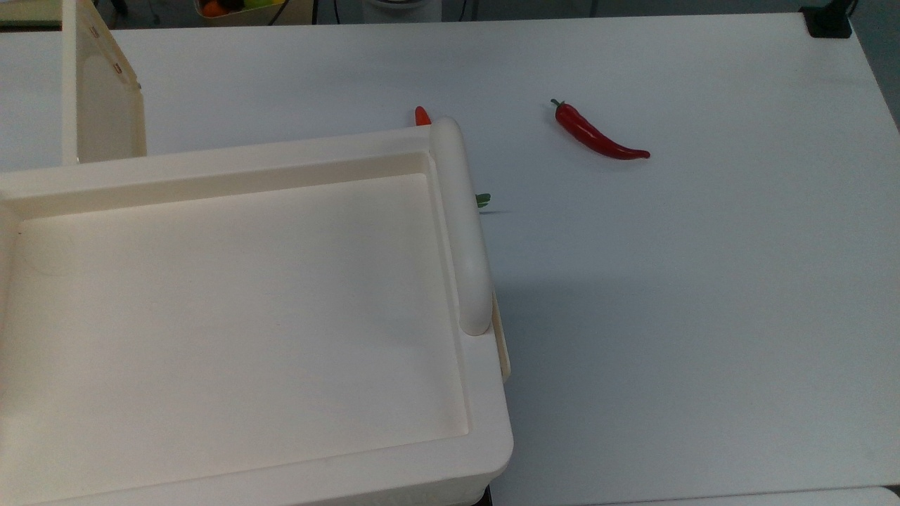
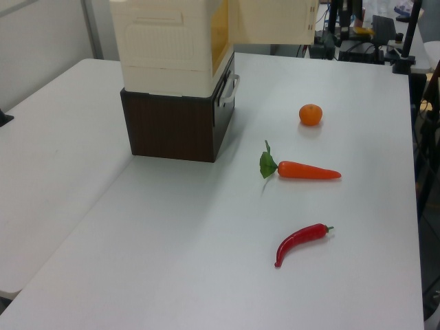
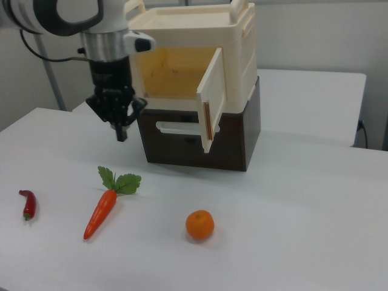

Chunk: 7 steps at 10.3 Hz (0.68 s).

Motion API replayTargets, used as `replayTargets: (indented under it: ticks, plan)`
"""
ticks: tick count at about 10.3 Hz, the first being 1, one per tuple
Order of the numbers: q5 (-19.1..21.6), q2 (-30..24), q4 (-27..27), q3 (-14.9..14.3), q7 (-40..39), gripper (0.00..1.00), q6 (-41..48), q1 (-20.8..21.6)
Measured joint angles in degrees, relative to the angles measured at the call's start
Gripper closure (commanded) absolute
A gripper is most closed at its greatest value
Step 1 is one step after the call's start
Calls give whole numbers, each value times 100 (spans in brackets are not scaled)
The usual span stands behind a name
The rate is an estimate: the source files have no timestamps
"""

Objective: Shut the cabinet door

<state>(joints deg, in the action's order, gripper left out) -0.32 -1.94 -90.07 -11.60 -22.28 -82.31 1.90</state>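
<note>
going across the right view from its left: red chili [image 3: 27,204] at the far left of the white table [image 3: 303,200], then a carrot [image 3: 100,212] with its green leaves toward the cabinet.

above and just behind the carrot, gripper [image 3: 121,128] hanging tip-down in free air, jaws seemingly drawn together and grasping nothing, near the cabinet's front corner on the right view's left, touching neither cabinet nor door.

next, the cabinet [image 3: 244,57], cream plastic, perched on a dark brown base [image 3: 242,142], its mouth open and amber inside.

at the opening's right side, the cabinet door [image 3: 212,100], swung out toward the camera, apparently hinged at its far edge, with a brownish strip along the near free edge. below, an orange [image 3: 200,224] on the table.

judging by looks: thin, stiff, light panel, smooth and likely slippery, easy to swing. no need to grip it; better a flat push on the outer face close to the free edge, well away from the hinge. gentle force only, since the cabinet may slide on its base.
</note>
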Motion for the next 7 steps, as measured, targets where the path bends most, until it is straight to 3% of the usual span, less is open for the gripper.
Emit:
replayTargets:
  ticks: [4,7]
  plan:
    - [-410,-40,313,-1081,-3042,100,-16,-14]
    - [-419,135,284,-1389,-3748,100,-1336,-10]
